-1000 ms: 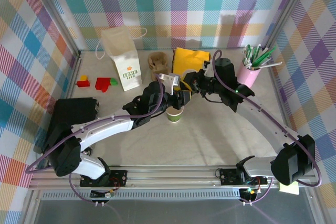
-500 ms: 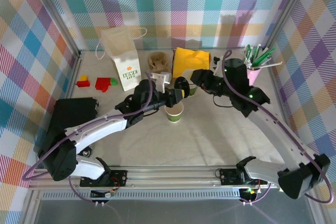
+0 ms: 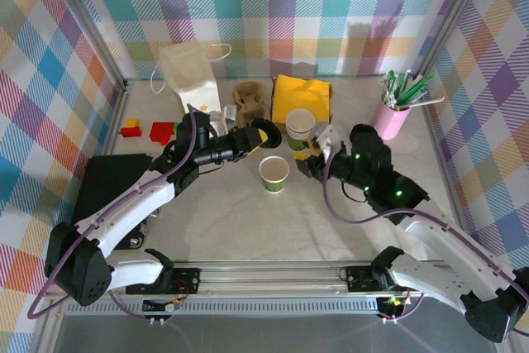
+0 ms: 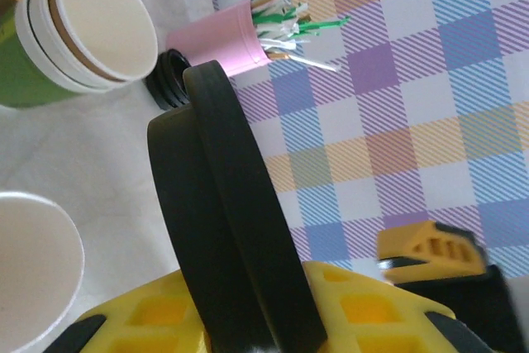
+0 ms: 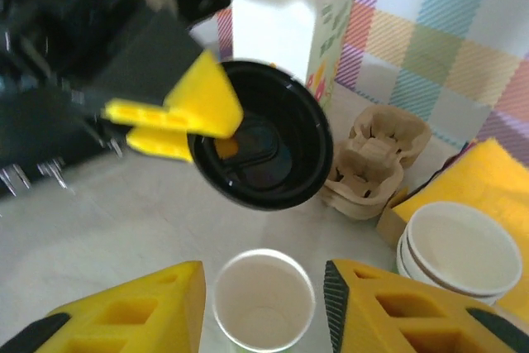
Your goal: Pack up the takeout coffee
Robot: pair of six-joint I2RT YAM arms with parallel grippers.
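Coffee cup (image 3: pixel 274 173) stands upright and lidless on the counter (image 3: pixel 248 225), its white inside showing. Just behind it and to the left, the left gripper (image 3: pixel 258 131) is clamped on a tilted black lid (image 5: pixel 260 146). The right gripper (image 3: pixel 309 158) hovers just right of the cup, fingers spread, empty.

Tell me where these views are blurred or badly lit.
Top external: sharp, evenly lit, soft shadows on the table. Right wrist: left gripper smeared at upper left, the black lid it holds crisper. Left wrist: pink pen holder fairly sharp.
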